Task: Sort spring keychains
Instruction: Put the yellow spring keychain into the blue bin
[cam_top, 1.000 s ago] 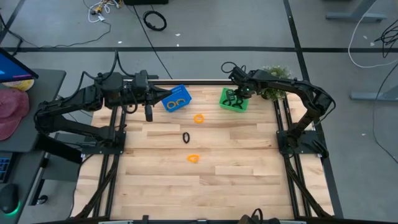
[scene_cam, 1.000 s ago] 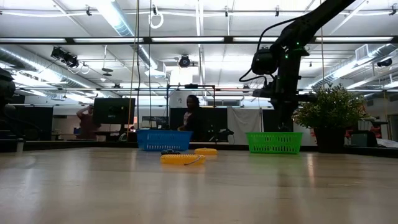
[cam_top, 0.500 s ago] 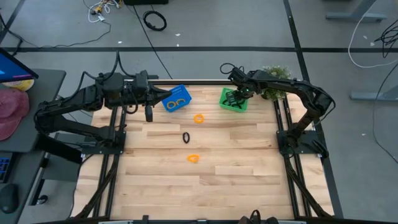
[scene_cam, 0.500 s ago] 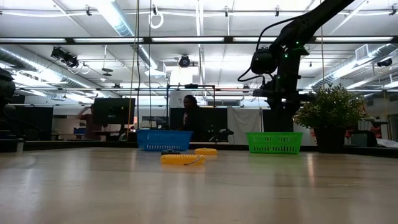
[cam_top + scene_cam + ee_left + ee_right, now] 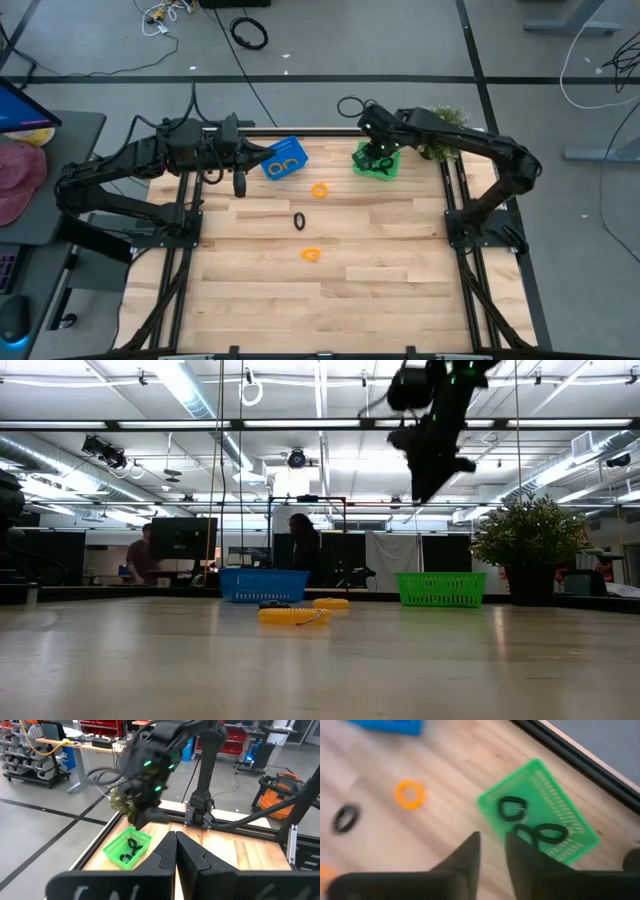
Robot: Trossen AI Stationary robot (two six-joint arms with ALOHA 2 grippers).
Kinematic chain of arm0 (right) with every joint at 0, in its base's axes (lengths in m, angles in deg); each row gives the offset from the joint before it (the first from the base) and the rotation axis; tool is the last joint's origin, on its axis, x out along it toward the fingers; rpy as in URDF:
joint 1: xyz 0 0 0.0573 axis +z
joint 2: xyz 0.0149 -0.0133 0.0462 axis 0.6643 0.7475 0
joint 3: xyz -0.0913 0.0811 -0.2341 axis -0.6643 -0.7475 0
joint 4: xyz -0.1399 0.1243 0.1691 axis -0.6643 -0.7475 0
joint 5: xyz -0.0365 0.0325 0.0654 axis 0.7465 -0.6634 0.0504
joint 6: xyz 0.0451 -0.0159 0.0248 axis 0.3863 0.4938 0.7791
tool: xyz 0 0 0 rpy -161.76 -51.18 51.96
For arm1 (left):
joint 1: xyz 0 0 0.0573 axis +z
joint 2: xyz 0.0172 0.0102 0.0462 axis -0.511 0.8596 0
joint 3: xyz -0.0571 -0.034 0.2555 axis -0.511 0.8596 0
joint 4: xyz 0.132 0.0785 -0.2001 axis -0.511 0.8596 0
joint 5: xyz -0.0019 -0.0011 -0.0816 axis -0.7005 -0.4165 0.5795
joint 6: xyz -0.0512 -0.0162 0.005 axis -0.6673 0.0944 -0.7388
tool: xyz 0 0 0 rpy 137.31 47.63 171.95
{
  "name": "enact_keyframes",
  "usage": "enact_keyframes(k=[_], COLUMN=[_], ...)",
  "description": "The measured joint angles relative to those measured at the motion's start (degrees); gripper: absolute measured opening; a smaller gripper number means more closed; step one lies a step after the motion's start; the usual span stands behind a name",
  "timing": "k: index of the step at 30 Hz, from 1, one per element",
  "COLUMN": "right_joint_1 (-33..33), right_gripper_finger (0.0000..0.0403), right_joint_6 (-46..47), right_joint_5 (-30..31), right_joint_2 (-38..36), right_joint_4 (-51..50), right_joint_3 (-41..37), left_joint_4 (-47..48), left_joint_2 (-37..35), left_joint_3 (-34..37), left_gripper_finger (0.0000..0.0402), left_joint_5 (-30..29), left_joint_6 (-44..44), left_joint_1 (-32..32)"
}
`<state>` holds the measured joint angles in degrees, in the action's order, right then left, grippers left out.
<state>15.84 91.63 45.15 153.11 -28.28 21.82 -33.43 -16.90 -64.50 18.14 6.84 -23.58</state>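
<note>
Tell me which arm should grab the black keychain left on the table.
Right, probably. The right gripper hovers over the green basket, which holds the black rings, so the black keychain belongs there. The left gripper waits beside the blue basket.

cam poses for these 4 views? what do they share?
High: overhead, straight down; both arms, left gripper.
Low: table height, level across; right gripper aloft.
Left wrist: past shut fingers toward the right arm.
Right wrist: down past its fingers.
All share the green plastic basket.
</note>
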Motion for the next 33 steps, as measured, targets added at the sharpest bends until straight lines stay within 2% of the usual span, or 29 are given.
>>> enact_keyframes(k=[4, 8, 13, 17, 20, 26, 33], right_joint_1=[6.82, 14.48, 25.64, 32.58, 35.23, 35.79, 35.48], right_gripper_finger=[0.0013, 0.0016, 0.0004, 0.0015, 0.0028, 0.0059, 0.0115], right_joint_6=[0.88, 2.20, -6.04, -9.26, -10.09, -10.75, -17.17], right_joint_5=[0.11, 0.15, 0.19, 0.04, 0.21, 0.20, 0.13], right_joint_2=[-4.64, -9.90, -15.84, -18.80, -19.89, -20.25, -19.23], right_joint_4=[-2.59, -2.43, -2.08, -1.65, -0.83, 4.06, 11.31], right_joint_3=[0.90, 0.16, -1.55, -2.55, -3.31, -5.00, -5.20], left_joint_4=[0.00, -0.02, -0.02, -0.04, -0.04, -0.06, -0.14], left_joint_2=[0.00, 0.00, 0.00, 0.00, 0.00, 0.00, 0.00], left_joint_3=[0.00, 0.00, 0.00, 0.00, 0.00, 0.00, 0.00], left_gripper_finger=[0.0007, 0.0007, 0.0007, 0.0007, 0.0007, 0.0007, 0.0007], left_joint_5=[0.00, 0.00, 0.00, 0.00, 0.00, 0.02, 0.00], left_joint_6=[-0.17, -0.14, -0.18, -0.14, 0.26, 0.05, 0.87], left_joint_1=[0.00, 0.01, 0.00, 0.00, 0.00, 0.00, 0.00])
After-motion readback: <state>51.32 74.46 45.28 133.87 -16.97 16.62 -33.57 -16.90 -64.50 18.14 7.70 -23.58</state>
